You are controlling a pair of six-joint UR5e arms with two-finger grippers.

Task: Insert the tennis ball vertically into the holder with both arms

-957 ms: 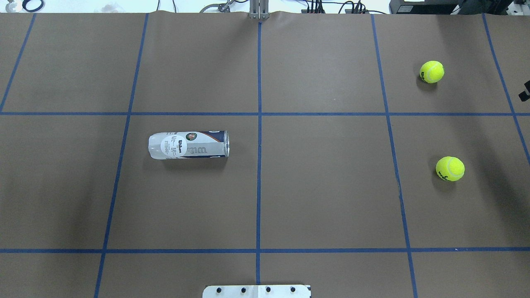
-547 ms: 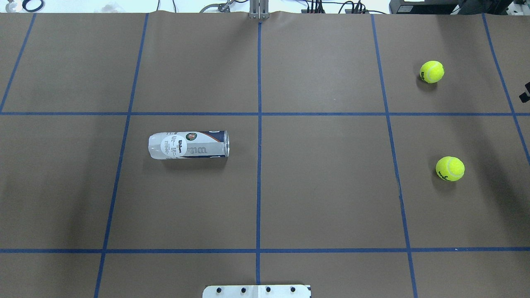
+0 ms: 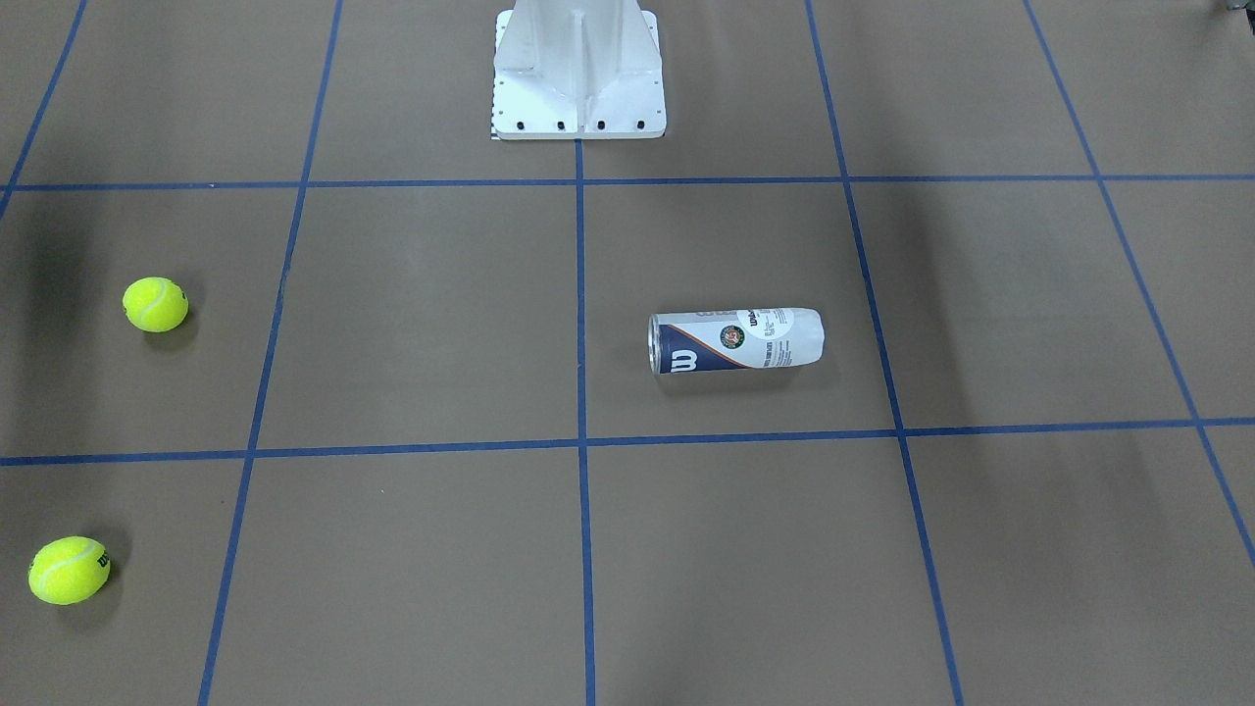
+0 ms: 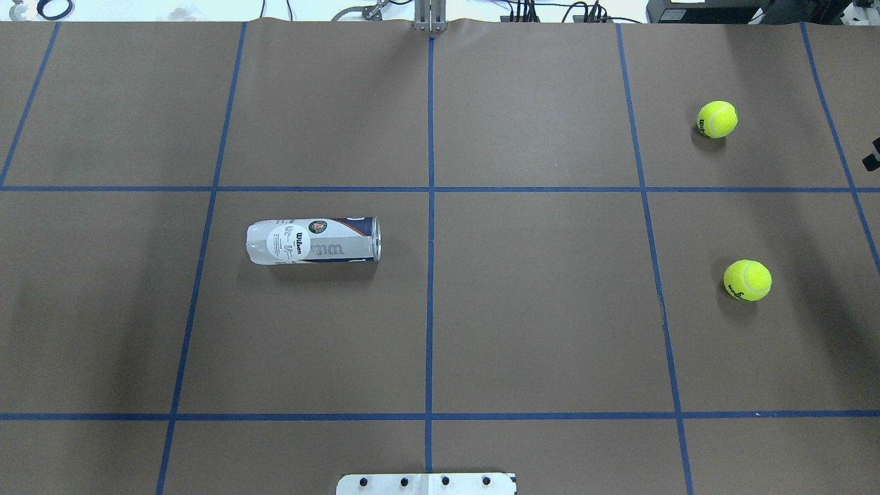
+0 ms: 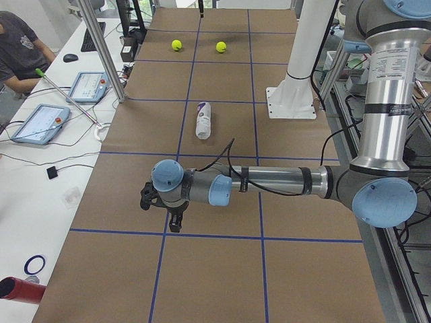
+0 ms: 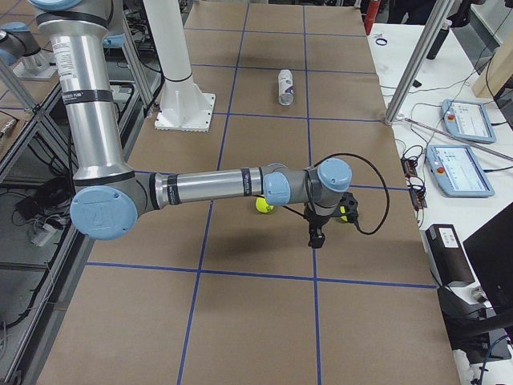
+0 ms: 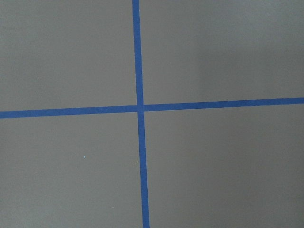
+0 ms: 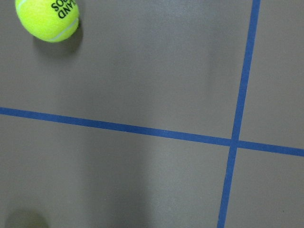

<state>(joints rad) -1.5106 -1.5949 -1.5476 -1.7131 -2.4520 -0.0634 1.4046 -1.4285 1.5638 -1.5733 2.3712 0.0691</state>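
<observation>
Showed clear plastic cylindrical tennis-ball can (image 4: 313,240) lying lengthwise across brown bench (image 4: 536,309), silver rim (image 4: 377,239) facing robot's right; could not tell spread of black left claw (image 5: 161,212) or right claw (image 6: 315,234).

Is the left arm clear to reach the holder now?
Probably yes. The holder lies on its side on the table with nothing around it, and the left gripper hangs away from it with nothing between them.

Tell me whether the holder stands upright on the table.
No, the holder lies on its side on the table.
</observation>
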